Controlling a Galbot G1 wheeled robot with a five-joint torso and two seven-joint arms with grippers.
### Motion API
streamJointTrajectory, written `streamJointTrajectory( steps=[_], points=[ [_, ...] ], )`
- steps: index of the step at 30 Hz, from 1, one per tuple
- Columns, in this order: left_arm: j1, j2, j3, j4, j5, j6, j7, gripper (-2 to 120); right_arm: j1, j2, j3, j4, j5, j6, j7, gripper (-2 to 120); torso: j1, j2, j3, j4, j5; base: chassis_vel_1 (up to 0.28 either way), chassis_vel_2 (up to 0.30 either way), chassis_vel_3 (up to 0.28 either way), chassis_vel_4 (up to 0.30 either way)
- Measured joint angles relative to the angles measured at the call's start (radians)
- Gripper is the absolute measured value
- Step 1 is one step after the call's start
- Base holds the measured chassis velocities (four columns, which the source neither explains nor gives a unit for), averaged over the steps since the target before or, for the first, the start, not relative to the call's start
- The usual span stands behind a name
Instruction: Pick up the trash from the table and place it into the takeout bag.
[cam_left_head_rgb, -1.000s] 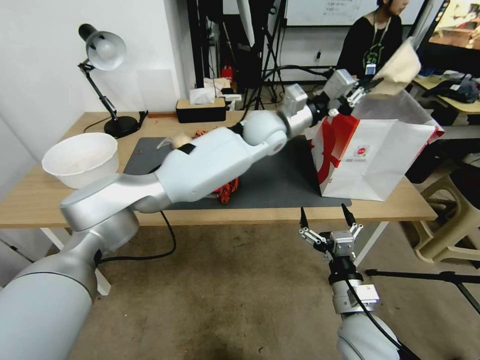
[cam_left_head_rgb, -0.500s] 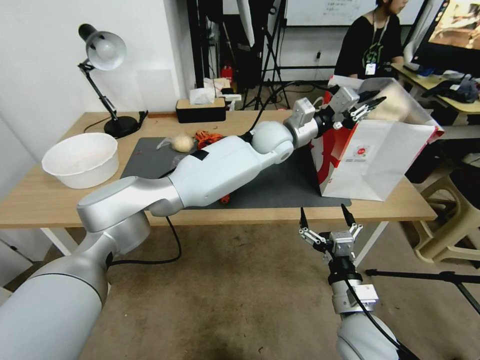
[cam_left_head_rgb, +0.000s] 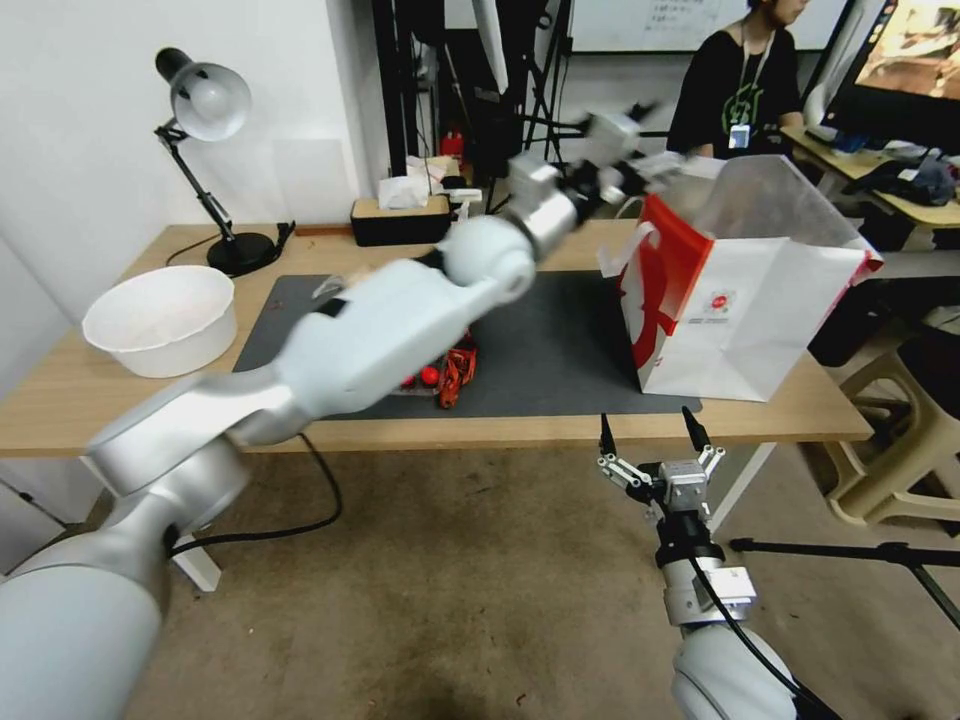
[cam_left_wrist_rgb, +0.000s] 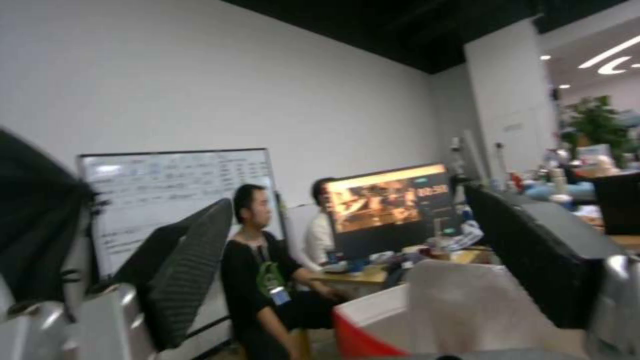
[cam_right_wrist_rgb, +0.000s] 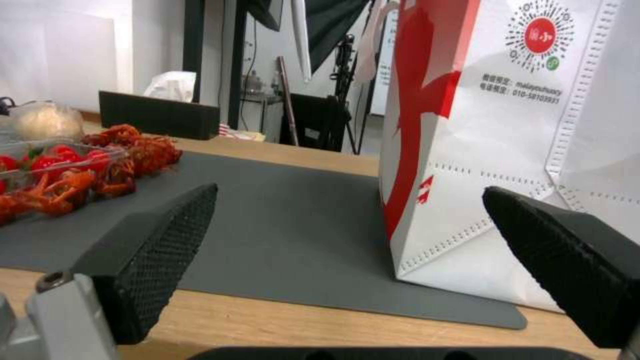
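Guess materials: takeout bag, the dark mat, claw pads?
Takeout bag: stiff paper, matte white with red print; creased folds, perforated edges. Mat: thin, dark grey, matte, likely felt or rubber; rounded corner, lies flat. Right claw pads: black, cross-hatched, probably rubber or plastic.

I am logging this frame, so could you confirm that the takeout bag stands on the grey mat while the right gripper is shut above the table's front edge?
Not quite: the right gripper is open, as the right wrist view shows its fingers spread wide apart. The takeout bag does stand on the grey mat, and that gripper does sit above the table's front edge.
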Motion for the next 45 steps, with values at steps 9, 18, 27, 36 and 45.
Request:
streamJointTrajectory(
  steps=[9,18,27,36,45],
  points=[
    [0.206,0.181,-0.176,-0.171,0.03,0.054,-0.063,100,-0.012,0.002,-0.003,0.001,-0.003,0.0,-0.001,100,0.0,0.0,0.0,-0.0007,0.0003,0.0,0.0,0.0,0.0],
    [0.488,0.335,-0.403,-0.348,0.085,0.086,-0.083,100,-0.021,0.0,-0.003,0.003,-0.006,0.002,-0.002,100,0.0,0.0,0.0,-0.0003,-0.0003,0.0,0.0,0.0,0.0],
    [0.738,0.428,-0.601,-0.468,0.148,0.072,-0.103,100,-0.021,0.004,-0.006,0.003,-0.009,0.005,-0.002,100,0.0,0.0,0.0,-0.0005,0.0005,0.0,0.0,0.0,0.0],
    [1.05,0.377,-0.784,-0.551,0.253,0.053,-0.135,100,-0.029,0.005,-0.006,0.002,-0.013,0.01,-0.002,100,0.0,0.0,0.0,0.0,0.0005,0.0,0.0,0.0,0.0],
    [1.389,0.206,-0.982,-0.617,0.412,-0.012,-0.163,100,-0.023,0.008,-0.015,-0.004,-0.014,0.012,-0.002,100,0.0,0.0,0.0,-0.0001,0.0003,0.0,0.0,0.0,0.0]
  ],
)
